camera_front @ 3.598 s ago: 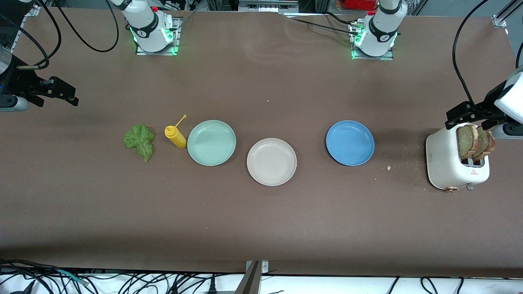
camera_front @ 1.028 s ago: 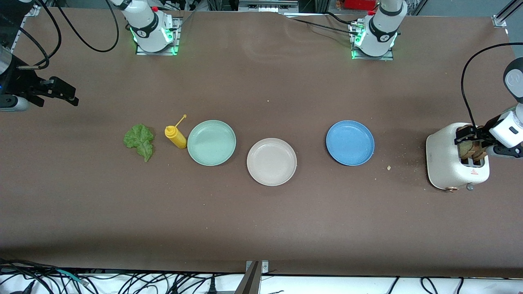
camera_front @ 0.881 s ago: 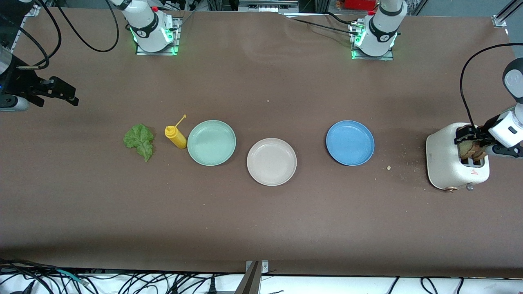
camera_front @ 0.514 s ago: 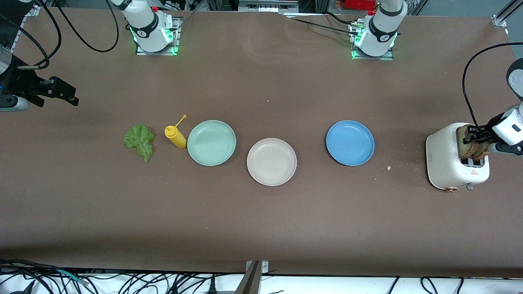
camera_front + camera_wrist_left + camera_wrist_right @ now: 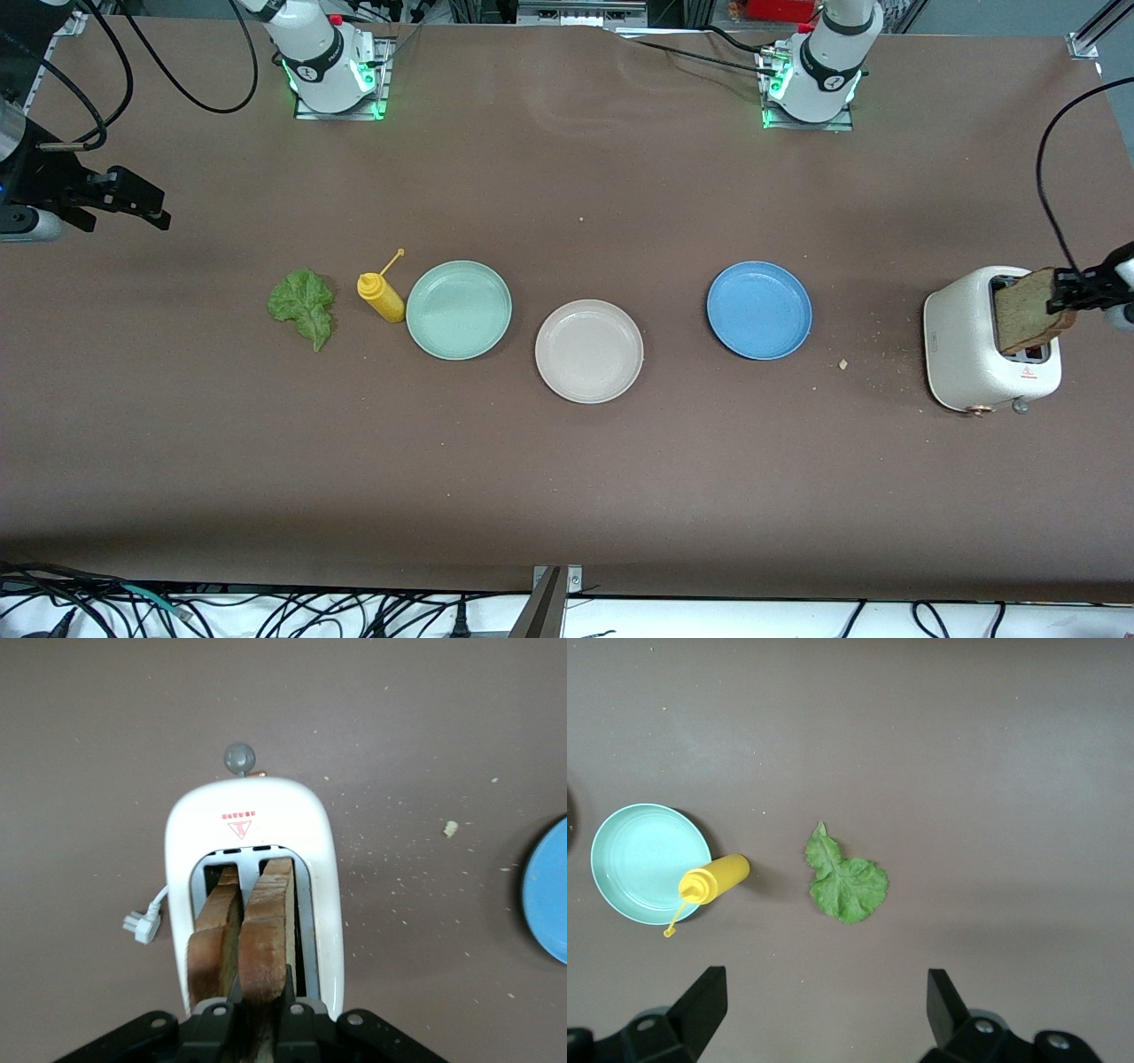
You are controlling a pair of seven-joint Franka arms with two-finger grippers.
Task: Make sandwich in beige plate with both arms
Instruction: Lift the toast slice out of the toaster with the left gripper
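Left gripper [image 5: 1063, 297] jaws pinching bread slice [image 5: 1023, 310] in toaster [image 5: 970, 350] (second slice [image 5: 215, 939] in slot). Right gripper [image 5: 824, 1001] waits over lettuce [image 5: 303, 306], jaws spread. Beige plate [image 5: 589, 351] well apart from toaster, bare.

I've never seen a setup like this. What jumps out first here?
At the left arm's end of the table, the left gripper has its jaws shut on a brown bread slice, still in a white toaster. Three plates sit in a row mid-table: mint green, beige, blue. The right gripper waits open.
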